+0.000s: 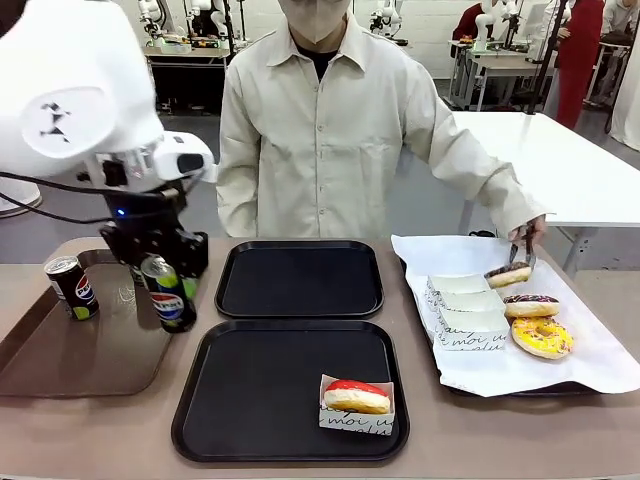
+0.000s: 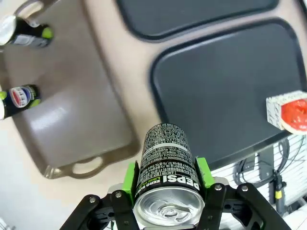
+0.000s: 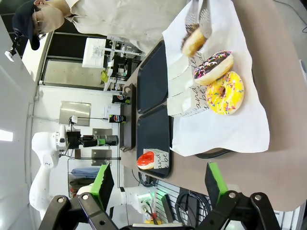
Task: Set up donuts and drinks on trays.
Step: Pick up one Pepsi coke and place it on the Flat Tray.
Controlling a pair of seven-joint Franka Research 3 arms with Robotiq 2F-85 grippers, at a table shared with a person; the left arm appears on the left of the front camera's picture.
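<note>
If right, three cans (image 2: pixel 165 167), four donuts (image 1: pixel 541 337).

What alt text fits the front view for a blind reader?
The robot's left tool holds a slim black Pepsi can at the right edge of a long brown tray, where another can stands. Two black square plastic trays lie mid-table, the nearer holding a boxed red-iced donut; a person's tongs hold another donut.

can (image 1: pixel 168 293) blk w/ red-wht-blu logo | trays (image 1: pixel 270 390) blk | donut (image 1: pixel 541 337) ylw, sprinkled
</note>
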